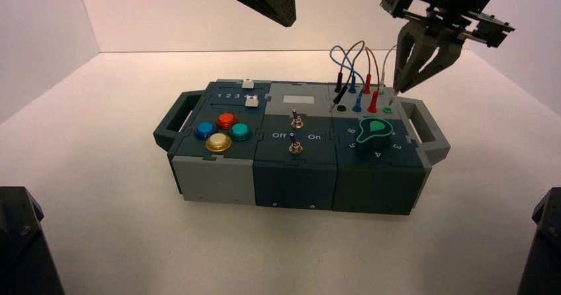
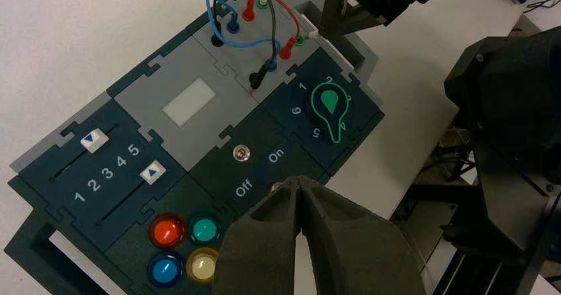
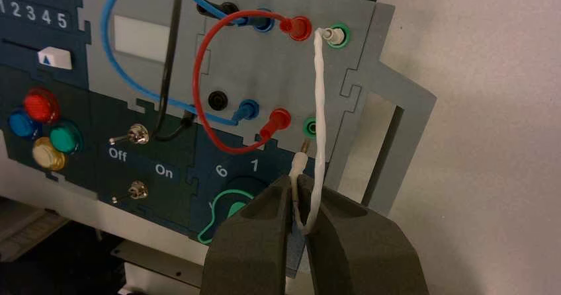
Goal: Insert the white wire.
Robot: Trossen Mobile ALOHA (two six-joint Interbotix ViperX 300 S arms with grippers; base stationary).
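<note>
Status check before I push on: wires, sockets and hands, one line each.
Right hand: shut on the white plug
White wire: one end plugged in, one free
Green near socket: empty
Red wire: both ends in
Left hand: shut, in the air

The robot's matte black arms (image 1: pixel 16 235) end in dark grey, tapering pincers (image 3: pixel 360 249) with angular plates, while the bracket (image 1: pixel 446 14) above one carries small protruding screws.
</note>
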